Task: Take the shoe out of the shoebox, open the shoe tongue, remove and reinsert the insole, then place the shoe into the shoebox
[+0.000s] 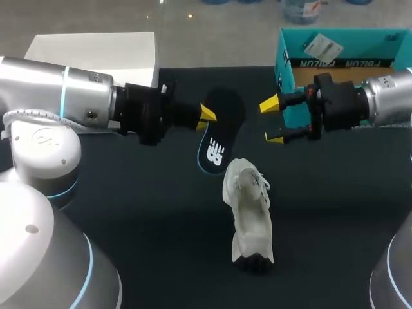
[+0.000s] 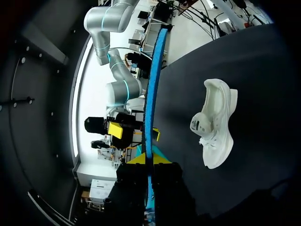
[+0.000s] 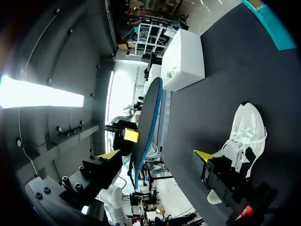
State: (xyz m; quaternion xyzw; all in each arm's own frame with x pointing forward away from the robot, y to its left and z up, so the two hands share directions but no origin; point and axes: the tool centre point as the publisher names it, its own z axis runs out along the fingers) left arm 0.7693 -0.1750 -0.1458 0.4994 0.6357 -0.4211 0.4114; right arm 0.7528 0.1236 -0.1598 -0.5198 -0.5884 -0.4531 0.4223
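Insole pinched by left end effector | right end effector wide open, empty | shoebox cropped

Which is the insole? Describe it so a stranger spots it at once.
Over the dark table, look just beyond the white shoe, where the left gripper pinches a flat piece. That insole is black with a blue edge and white mark; nothing else here is flat and foot-shaped.

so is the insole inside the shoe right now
No, the left hand holds the insole out in the open, apart from the white shoe.
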